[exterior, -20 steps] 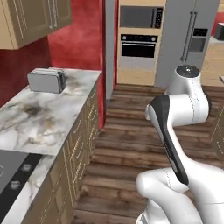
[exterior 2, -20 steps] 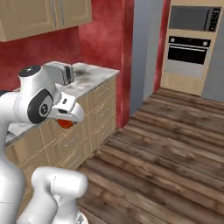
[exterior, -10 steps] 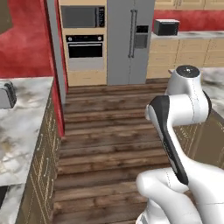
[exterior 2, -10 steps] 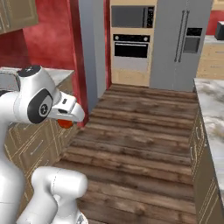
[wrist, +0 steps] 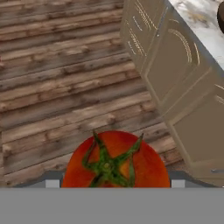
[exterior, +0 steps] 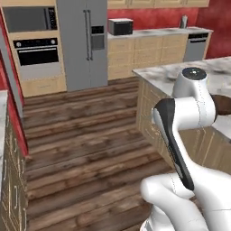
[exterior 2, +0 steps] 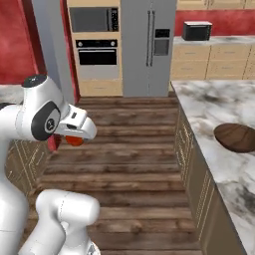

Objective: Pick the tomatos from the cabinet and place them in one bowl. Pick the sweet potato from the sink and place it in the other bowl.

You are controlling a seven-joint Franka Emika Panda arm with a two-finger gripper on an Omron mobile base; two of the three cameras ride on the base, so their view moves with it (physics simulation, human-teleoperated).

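Observation:
One of the tomatos (wrist: 114,159), red with a green star-shaped stem, sits right in front of the hand camera, over the wooden floor. In the right base view the same tomato (exterior 2: 75,141) shows red under the white hand, with my gripper (exterior 2: 73,138) shut on it, at about counter height and left of the island. One bowl (exterior 2: 238,137), dark brown and shallow, rests on the marble island to the right. Its rim (exterior: 222,105) peeks out behind my arm in the left base view. The fingertips show on either side of the tomato.
The marble island (exterior 2: 214,102) with tan cabinet fronts (wrist: 175,70) runs along the right. Wooden floor (exterior: 85,135) lies open ahead. A steel fridge (exterior: 83,40) and a wall oven (exterior: 34,49) stand at the back, with a black appliance (exterior: 120,26) on the far counter.
The whole scene has swung: the base turned away from the counter with the toaster toward the island. The arm keeps its pose with the tomato in the gripper.

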